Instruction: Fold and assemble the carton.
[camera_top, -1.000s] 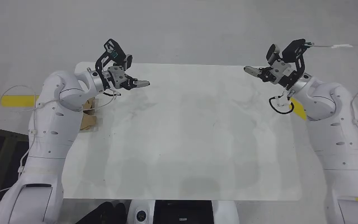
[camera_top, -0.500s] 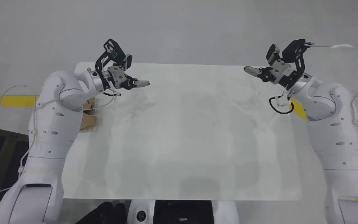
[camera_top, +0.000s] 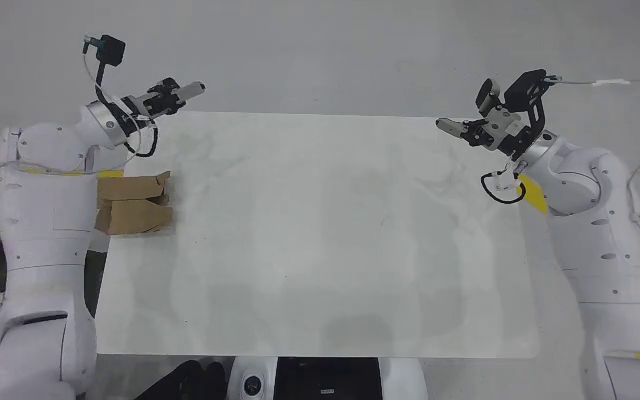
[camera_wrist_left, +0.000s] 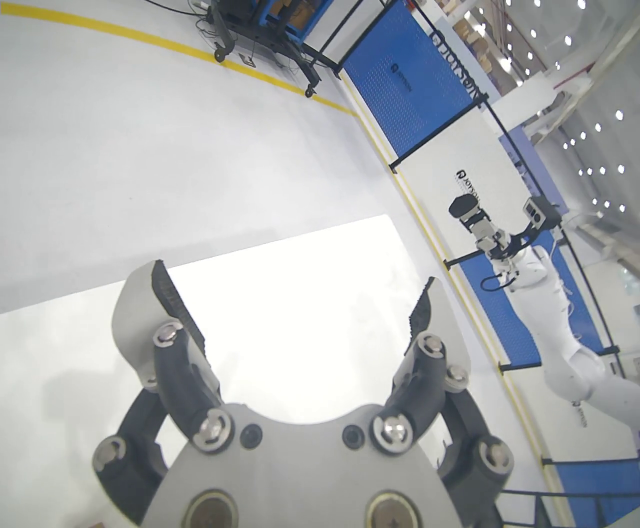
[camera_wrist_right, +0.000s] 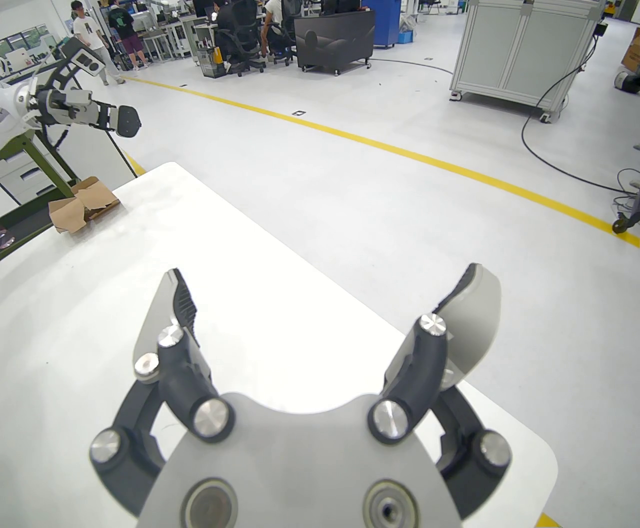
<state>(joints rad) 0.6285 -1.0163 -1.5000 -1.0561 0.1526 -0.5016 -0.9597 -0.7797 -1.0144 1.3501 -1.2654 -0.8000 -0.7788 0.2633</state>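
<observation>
**White table** (camera_top: 330, 230). This is the work surface. You see a gripper raised over each of its two far corners, well apart from each other.

**Carton** (camera_top: 135, 203). This is brown cardboard, creased and with loose flaps, not yet a closed box. It lies at the table edge on the left arm's side and seems to overhang it a little. It is near the left gripper, below and behind the fingertips, toward the robot's body. From the right gripper it is well apart, off to the left and across the table. It probably sits at this edge so that the left arm can take it first. Nothing touches it.

**Left gripper** (camera_wrist_left: 295, 277). The jaws are spread wide, with both ribbed pads bare. It holds nothing and touches nothing, and it points out over the table corner.

**Right gripper** (camera_wrist_right: 325, 272). This one is spread equally wide, with nothing held and nothing touched. It hangs above its own corner, pointing out over the far table edge. You may judge both as poised for a first grasp, with the folding not yet begun.
</observation>
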